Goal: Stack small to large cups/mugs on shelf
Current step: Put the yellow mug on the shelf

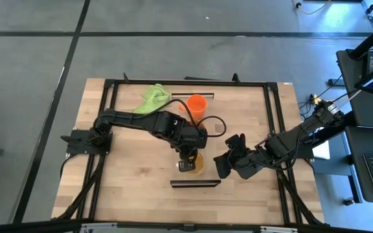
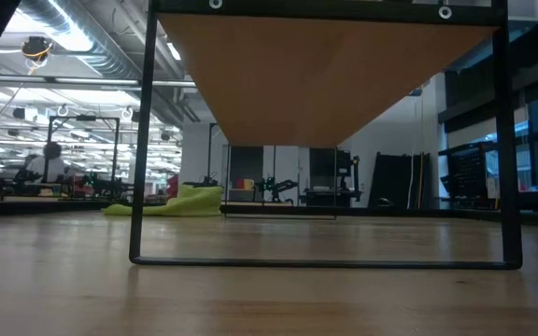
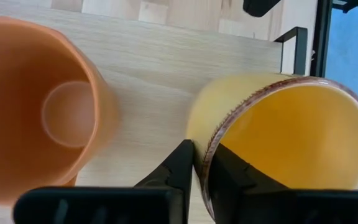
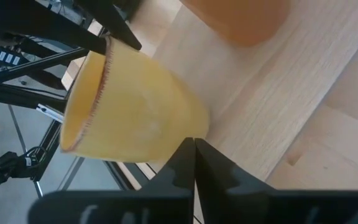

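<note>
The yellow cup (image 1: 198, 166) is over the near end of the light-wood shelf (image 1: 207, 139), with my left gripper (image 3: 201, 171) shut on it. A dull orange cup (image 3: 42, 106) stands upright beside it on the board; my left arm hides it in the high view. A brighter orange cup (image 1: 197, 105) stands at the shelf's far end. My right gripper (image 1: 222, 165) is shut, just right of the yellow cup (image 4: 135, 106) and apart from it in the high view. No gripper shows in the low view. My left gripper pinches the yellow cup's rim (image 3: 211, 146), with one finger (image 3: 229, 177) inside the cup and the other finger (image 3: 178, 169) outside on its wall. The fingers come from above. In the right wrist view the cup is tilted; I cannot tell whether its base touches the board.
A lime-green cloth (image 1: 153, 98) lies on the table left of the shelf's far end. Dark end rails (image 1: 195, 183) close the shelf's near and far ends. A black frame (image 1: 274, 116) surrounds the work area. The low view looks under the raised shelf board (image 2: 325, 75).
</note>
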